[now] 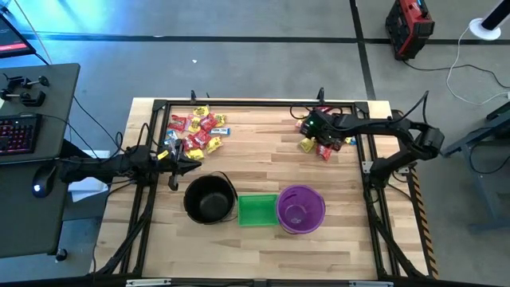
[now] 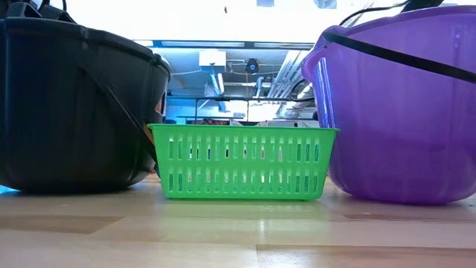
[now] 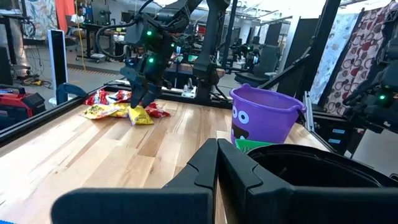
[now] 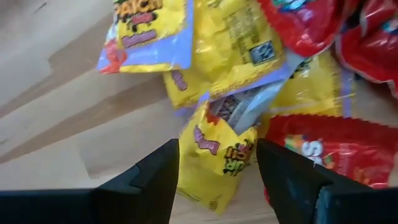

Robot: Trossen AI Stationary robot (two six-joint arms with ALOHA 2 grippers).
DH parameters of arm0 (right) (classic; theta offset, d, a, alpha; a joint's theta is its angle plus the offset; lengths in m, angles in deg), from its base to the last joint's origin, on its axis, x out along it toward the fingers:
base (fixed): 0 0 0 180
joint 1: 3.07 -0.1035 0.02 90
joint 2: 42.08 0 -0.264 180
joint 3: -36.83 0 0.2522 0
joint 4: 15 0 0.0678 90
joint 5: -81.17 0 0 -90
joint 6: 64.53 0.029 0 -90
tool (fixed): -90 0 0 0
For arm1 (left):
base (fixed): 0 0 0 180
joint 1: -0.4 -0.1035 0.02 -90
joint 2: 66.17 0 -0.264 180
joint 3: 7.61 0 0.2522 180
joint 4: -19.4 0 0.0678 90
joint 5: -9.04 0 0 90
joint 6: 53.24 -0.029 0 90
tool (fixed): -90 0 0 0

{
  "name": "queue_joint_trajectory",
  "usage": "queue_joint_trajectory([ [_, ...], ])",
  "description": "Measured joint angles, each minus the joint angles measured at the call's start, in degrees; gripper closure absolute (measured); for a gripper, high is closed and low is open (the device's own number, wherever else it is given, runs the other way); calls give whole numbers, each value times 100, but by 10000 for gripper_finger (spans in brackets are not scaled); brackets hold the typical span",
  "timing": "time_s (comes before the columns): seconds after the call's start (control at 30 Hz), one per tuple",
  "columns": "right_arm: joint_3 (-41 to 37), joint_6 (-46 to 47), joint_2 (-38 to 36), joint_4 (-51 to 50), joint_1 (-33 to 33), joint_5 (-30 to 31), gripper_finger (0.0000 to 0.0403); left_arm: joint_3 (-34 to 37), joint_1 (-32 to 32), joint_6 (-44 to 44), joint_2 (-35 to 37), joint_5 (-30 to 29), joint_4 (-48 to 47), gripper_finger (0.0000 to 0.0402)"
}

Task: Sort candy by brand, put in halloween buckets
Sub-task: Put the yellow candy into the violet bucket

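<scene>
Candy lies in two heaps on the wooden table: a red, yellow and blue one [image 1: 195, 131] toward the far left and a smaller red and yellow one [image 1: 319, 145] toward the far right. My right gripper [image 4: 217, 168] is open and points down into the right heap. Its fingers stand on either side of a yellow wrapped candy [image 4: 221, 155]. My left gripper [image 3: 217, 158] is shut with nothing visible between its fingers. It hovers beside the far-left rim of the black pail [image 1: 209, 198]. The green square basket [image 1: 256, 210] and the purple bucket [image 1: 300, 209] stand to the right of the pail.
The three buckets stand in a row near the table's near edge and fill the low view: black [image 2: 74, 112], green [image 2: 242, 160], purple [image 2: 401, 112]. A black frame rail [image 1: 263, 102] borders the table. Bare wood lies between the two candy heaps.
</scene>
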State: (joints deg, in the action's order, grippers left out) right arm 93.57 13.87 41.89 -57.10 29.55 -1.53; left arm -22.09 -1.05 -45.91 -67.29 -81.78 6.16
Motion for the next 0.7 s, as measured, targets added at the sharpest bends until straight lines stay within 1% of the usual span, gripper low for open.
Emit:
queue_joint_trajectory([
  [0.23,-2,35,211,-1,2,-134,195,-1,-1,1,-1,1,-1,402],
  [0.33,-2,94,222,15,-2,-117,209,1,-2,2,0,0,1,401],
  [0.43,-2,3,222,5,-4,-138,251,-1,0,0,0,0,-1,401],
  [0.5,-2,-25,222,-12,-4,-162,294,-1,0,1,1,0,-1,401],
  [0.6,10,-215,192,-19,-44,-187,368,-1,-1,1,0,0,-1,402],
  [0.63,42,-338,152,-30,-78,-184,385,0,-1,0,1,0,-1,401],
  [0.67,88,-503,85,-40,-108,-195,392,-1,0,0,1,0,-1,401],
  [0.7,157,-639,-3,-84,-136,-238,391,1,-2,0,-1,0,-1,402],
])
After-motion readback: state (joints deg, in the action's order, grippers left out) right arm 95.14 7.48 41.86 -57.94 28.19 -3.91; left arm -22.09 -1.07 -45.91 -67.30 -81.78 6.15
